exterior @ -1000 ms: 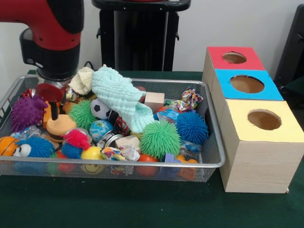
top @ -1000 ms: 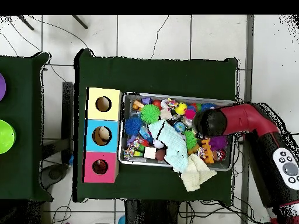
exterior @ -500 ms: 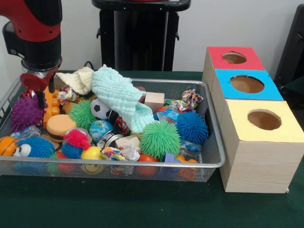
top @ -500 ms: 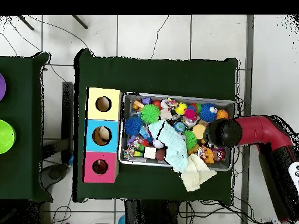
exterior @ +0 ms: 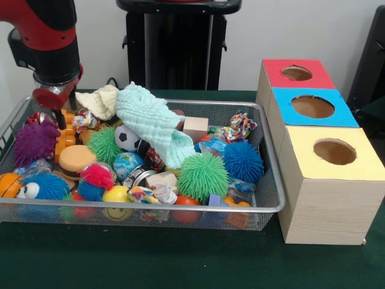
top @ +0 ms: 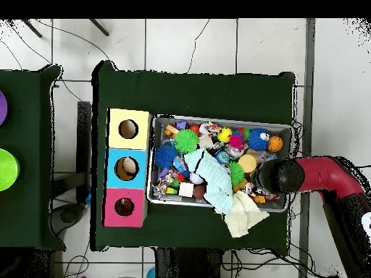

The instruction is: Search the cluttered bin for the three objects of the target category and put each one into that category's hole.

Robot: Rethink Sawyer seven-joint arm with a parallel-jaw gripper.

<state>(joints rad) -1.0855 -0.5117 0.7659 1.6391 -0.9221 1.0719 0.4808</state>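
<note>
Robot lab: pedestal-mounted arm (exterior: 45, 36), green-clothed table (top: 196, 90), tiled floor (top: 188, 43).

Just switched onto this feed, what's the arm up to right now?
The Sawyer arm's gripper hangs over the far corner of the wire-mesh bin, the end farthest from the sorting boxes, just above the jumble of toys. It sits beside the purple spiky ball, with orange toys right under it. It isn't gripping anything. A pale green cloth is draped over the middle of the pile. The red-panelled hole is on the box farthest from the camera.
</note>
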